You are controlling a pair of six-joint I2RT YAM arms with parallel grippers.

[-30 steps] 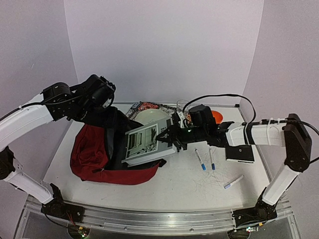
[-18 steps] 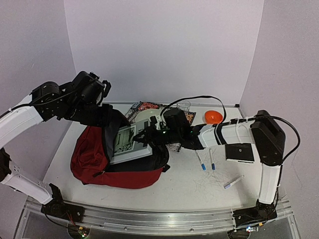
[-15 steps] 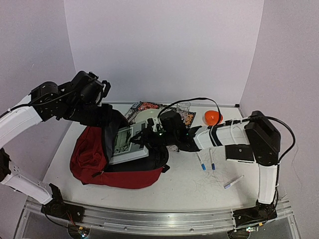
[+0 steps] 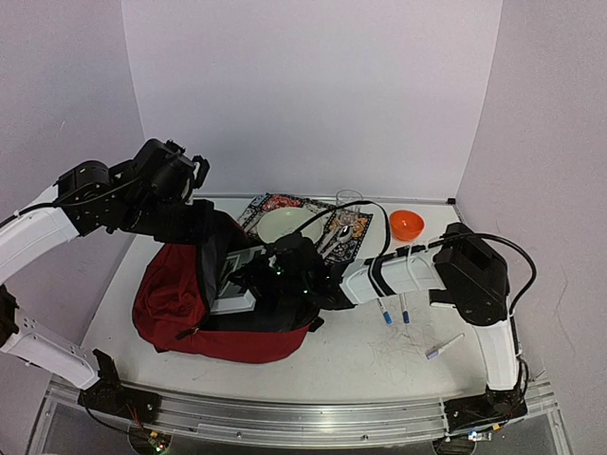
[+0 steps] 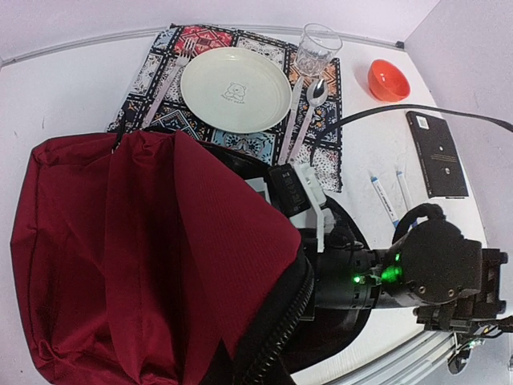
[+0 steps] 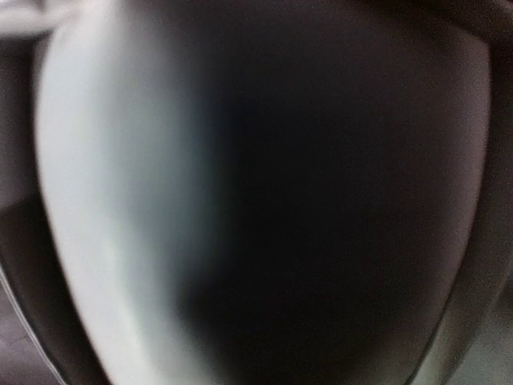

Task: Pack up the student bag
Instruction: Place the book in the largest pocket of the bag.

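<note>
The dark-red student bag lies at the left of the table, its mouth facing right. My left gripper holds the bag's upper flap raised; in the left wrist view the red flap and black zipper cover the lower left of the frame and hide the fingers. My right gripper is inside the bag's mouth, shut on a grey-and-white book that is mostly inside. The right arm's wrist shows in the left wrist view. The right wrist view is dark and blurred.
A patterned placemat at the back holds a pale plate, cutlery and a clear glass. An orange bowl, a black notebook, two blue-capped markers and a third marker lie on the right.
My right arm has pushed the book leftward from the bag's opening deep into the bag. My left arm has kept the flap raised, shifting slightly left.
</note>
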